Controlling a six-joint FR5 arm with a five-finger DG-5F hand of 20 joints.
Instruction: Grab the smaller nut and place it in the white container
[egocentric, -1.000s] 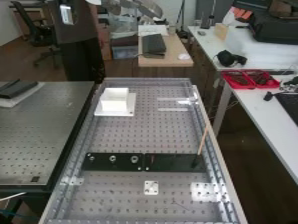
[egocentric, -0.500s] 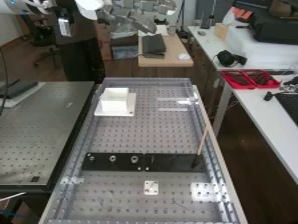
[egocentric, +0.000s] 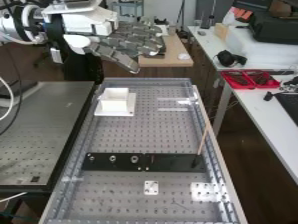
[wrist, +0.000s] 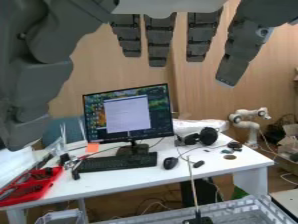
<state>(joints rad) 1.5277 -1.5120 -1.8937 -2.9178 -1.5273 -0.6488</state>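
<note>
Smaller nut (egocentric: 91, 158) stands on black bar (egocentric: 123, 167); likely rigid, light, slightly slippery. Best pinched across its outer sides. Hand (egocentric: 113, 53) released, fingers extended.

High and wrist views | texts: none legible | labels: none legible | brands: none legible | numbers, signs: none legible

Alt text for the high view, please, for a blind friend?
An open, dark grey robot hand hangs at upper left; below, a perforated metal bench holds a square white container and three small round metal parts on a flat black bar.
</note>
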